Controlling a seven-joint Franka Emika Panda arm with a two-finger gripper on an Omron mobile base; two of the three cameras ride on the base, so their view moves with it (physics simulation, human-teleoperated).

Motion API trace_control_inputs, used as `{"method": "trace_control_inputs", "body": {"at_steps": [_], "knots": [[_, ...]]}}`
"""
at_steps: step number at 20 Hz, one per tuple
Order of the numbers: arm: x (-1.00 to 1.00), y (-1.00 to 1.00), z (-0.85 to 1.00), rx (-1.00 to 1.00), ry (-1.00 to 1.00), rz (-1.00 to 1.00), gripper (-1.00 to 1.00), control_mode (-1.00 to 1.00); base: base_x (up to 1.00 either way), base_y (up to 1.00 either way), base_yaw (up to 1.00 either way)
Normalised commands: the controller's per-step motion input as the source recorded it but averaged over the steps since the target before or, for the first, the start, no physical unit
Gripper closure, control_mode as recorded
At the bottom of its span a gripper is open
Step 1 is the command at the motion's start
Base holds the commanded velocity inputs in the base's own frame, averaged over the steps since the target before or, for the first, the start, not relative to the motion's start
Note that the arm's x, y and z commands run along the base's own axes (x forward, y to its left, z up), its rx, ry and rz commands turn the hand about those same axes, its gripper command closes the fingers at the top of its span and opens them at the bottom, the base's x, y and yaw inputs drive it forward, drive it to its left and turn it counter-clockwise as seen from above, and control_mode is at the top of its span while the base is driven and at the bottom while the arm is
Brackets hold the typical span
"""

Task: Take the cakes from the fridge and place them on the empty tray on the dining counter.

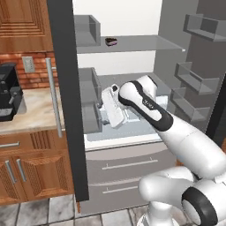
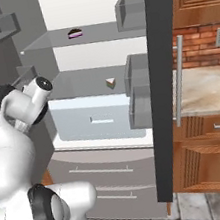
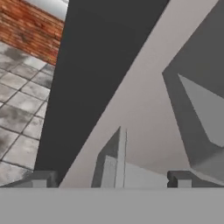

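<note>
My arm (image 1: 154, 110) blocks the fridge (image 1: 132, 44) middle shelf in the left base view. Chocolate cake (image 1: 111, 41) up top is too small for detail. Coffee machine (image 1: 8, 90) is cut by the edge.

1. A red brick wall (image 1: 33, 73) is being seen behind a pale stone countertop (image 1: 35, 112) — an outlet plate (image 1: 28, 64) is being carried on it.
2. Wooden cabinets (image 1: 26, 165) are being shown below, and a grey tiled floor (image 1: 39, 212).
3. A black coffee machine (image 1: 9, 90) is being supported by the countertop.
</note>
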Motion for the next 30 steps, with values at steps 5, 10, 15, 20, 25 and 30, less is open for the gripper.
{"method": "trace_control_inputs", "body": {"at_steps": [5, 10, 15, 20, 25, 30], "knots": [[-0.88, 0.56, 0.28, -0.01, -0.34, -0.09, -1.00, -1.00, 0.00, 0.00, 0.00], [-0.90, -0.77, 0.74, 0.00, -0.21, -0.26, -1.00, -1.00, 0.00, 0.00, 0.00], [-0.51, -0.97, 0.89, 0.00, -0.06, -0.26, -1.00, -1.00, 0.00, 0.00, 0.00], [-0.18, -0.58, 1.00, 0.00, 0.09, -0.33, -1.00, -1.00, 0.00, 0.00, 0.00], [-0.03, -0.07, 0.94, 0.01, 0.21, -0.42, -1.00, -1.00, 0.00, 0.00, 0.00], [-0.62, 0.00, 0.05, 0.17, 0.07, -0.60, -1.00, -1.00, 0.00, 0.00, 0.00]]}}
